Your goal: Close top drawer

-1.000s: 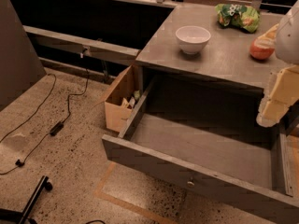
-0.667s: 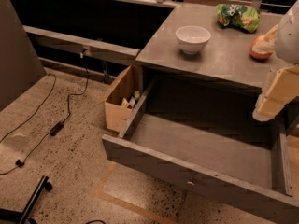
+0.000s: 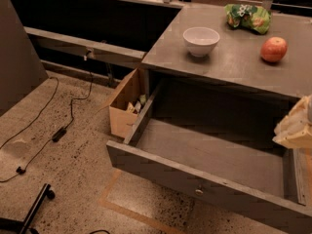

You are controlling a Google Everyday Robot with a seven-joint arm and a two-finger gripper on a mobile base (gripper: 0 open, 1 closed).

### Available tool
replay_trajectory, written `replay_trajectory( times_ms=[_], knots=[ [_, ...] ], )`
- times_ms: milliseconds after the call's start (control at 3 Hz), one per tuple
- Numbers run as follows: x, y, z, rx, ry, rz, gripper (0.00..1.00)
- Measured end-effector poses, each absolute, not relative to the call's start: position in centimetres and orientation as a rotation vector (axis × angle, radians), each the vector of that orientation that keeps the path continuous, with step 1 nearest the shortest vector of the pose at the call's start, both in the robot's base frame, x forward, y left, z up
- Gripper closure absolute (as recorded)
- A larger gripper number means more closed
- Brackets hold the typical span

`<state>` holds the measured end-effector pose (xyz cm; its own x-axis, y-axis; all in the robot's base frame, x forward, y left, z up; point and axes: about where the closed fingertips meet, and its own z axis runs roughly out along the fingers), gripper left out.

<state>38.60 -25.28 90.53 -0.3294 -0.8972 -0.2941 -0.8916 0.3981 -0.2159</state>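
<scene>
The top drawer (image 3: 209, 152) is a wide grey box pulled far out from under the grey counter (image 3: 229, 67). It is empty, and its front panel carries a small round metal knob (image 3: 199, 191). My gripper (image 3: 295, 126), a pale cream shape, is at the right edge of the view, above the drawer's back right corner and just below the counter's front edge. It touches nothing that I can see.
On the counter stand a white bowl (image 3: 201, 41), a red apple (image 3: 273, 49) and a green snack bag (image 3: 247, 16). An open cardboard box (image 3: 124, 106) sits on the floor against the drawer's left side. Cables (image 3: 58, 133) and a black chair leg (image 3: 34, 208) lie on the floor at left.
My arm has dropped lower at the right edge, so the apple that it half covered now shows whole. The drawer has not moved.
</scene>
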Motion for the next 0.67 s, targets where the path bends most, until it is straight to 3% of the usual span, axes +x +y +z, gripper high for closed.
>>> replay_trajectory(
  times_ms=[333,667],
  knots=[
    [36.28,-26.71,85.9,-1.524,2.28,-0.01,0.95],
    [36.28,-26.9,85.07,-1.531,2.271,-0.02,1.0]
  ],
)
